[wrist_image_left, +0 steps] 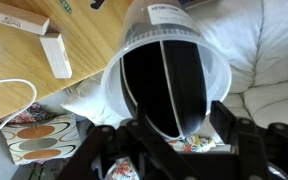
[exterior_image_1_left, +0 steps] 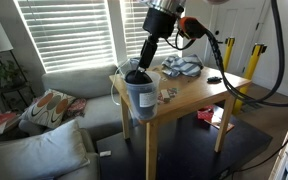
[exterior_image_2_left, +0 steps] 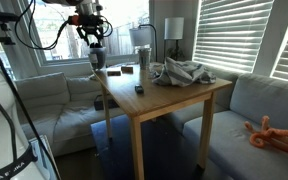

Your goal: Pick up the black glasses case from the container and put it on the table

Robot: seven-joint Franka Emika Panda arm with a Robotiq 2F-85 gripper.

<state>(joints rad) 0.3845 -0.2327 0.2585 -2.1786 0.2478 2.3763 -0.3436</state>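
Note:
The container [exterior_image_1_left: 141, 97], a translucent whitish tub, stands at a corner of the light-wood table [exterior_image_1_left: 189, 95]. It shows small in an exterior view [exterior_image_2_left: 97, 66] under the arm. In the wrist view I look into its mouth [wrist_image_left: 114, 75]. The black glasses case [wrist_image_left: 169, 75] stands on end inside it and fills most of the opening. My gripper [wrist_image_left: 179, 128] is open, with one finger on each side of the case's near end. In both exterior views the gripper [exterior_image_1_left: 136, 68] [exterior_image_2_left: 95, 50] hangs right at the tub's mouth.
A crumpled grey cloth [exterior_image_1_left: 181, 67] lies at the table's back, and a flat black oval item [exterior_image_1_left: 214, 79] near its edge. A metallic jar [exterior_image_2_left: 142, 62] and a lamp [exterior_image_2_left: 173, 30] stand behind. Light-wood blocks [wrist_image_left: 56, 52] lie by the tub. Sofas flank the table.

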